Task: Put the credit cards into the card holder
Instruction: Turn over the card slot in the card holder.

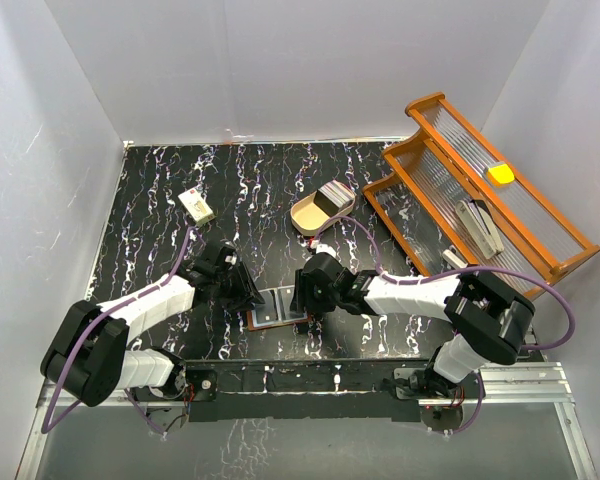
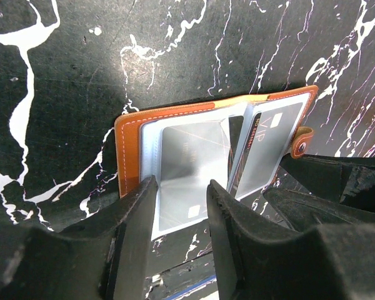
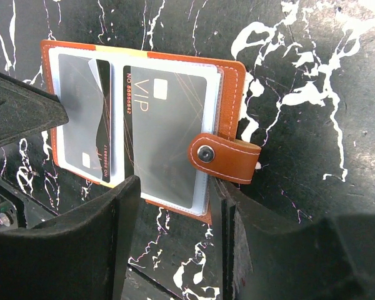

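Observation:
The card holder [image 1: 280, 308] lies open on the black marbled table between my two grippers. Its brown leather shell [image 2: 130, 144] holds clear sleeves. One sleeve shows a grey VIP card [image 3: 165, 125], and a second card [image 3: 81, 106] sits in the sleeve beside it. The snap strap [image 3: 228, 156] folds over the holder's right edge. My left gripper [image 2: 181, 206] is open, its fingers straddling the near edge of the left sleeve. My right gripper [image 3: 175, 212] is open around the holder's near right corner, one finger [image 3: 231, 212] against the strap side. More dark credit cards [image 1: 332, 197] lie stacked in the beige tray [image 1: 305, 215].
A small cream block [image 1: 196, 205] lies at the back left. An orange wire rack [image 1: 480, 200] with several items stands at the right, reaching toward the back wall. White walls close in three sides. Both arms crowd the table's near edge.

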`<state>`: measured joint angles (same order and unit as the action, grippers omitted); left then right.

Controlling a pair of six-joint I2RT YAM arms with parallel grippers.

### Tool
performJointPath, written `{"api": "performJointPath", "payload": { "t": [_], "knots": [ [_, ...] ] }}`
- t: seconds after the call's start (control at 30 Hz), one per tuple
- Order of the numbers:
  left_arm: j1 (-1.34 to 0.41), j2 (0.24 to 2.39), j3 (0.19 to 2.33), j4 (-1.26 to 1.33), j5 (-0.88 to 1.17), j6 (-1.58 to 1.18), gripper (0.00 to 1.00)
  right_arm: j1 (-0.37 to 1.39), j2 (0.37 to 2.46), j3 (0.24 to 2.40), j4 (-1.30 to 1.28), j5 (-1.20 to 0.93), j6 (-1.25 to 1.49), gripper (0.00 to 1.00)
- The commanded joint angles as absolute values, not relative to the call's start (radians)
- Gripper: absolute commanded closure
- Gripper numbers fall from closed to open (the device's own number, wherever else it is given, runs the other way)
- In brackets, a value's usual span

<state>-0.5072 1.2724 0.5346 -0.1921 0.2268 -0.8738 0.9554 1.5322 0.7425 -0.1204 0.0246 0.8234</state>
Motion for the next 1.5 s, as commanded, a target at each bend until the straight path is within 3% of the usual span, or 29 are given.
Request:
{"api": "performJointPath", "payload": {
  "t": [0.0,0.2,0.47,0.77,1.47],
  "knots": [
    [-0.505,1.260,0.559,-0.254,0.246,-0.877,0.64,0.959,1.523,0.761,-0.084,0.035,0.812,0.53],
    [-0.505,1.241,0.599,-0.201,0.323,-0.914,0.84,0.960,1.529,0.746,-0.061,0.031,0.813,0.54],
    [-0.507,1.293,0.570,-0.061,0.402,-0.935,1.00,0.960,1.533,0.733,-0.041,0.022,0.813,0.55],
    [-0.508,1.434,0.483,0.171,0.486,-0.960,1.00,0.955,1.537,0.706,0.006,-0.006,0.823,0.55],
    [-0.507,1.480,0.452,0.160,0.448,-0.950,1.00,0.896,1.441,0.590,0.245,-0.144,0.879,0.55]
  ]
}}
